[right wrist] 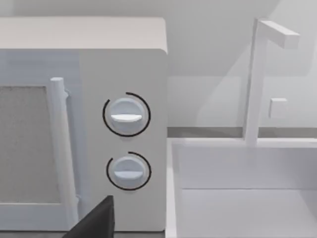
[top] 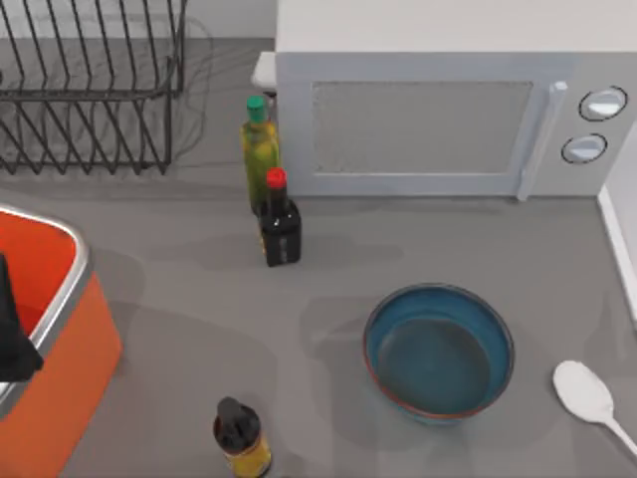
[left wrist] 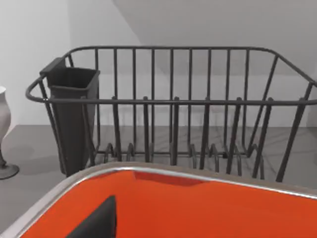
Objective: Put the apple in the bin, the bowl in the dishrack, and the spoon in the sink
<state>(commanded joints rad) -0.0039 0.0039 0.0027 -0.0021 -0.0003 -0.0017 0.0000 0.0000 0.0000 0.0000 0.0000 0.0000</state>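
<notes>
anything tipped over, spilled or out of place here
Nothing stands out. The bowl sits upright on the table, the spoon lies flat to its right, and the three bottles stand upright. The dishrack and bin look intact. The left claw is over the bin.

Grey countertop (top: 179, 279), white microwave (top: 428, 119) behind.
</notes>
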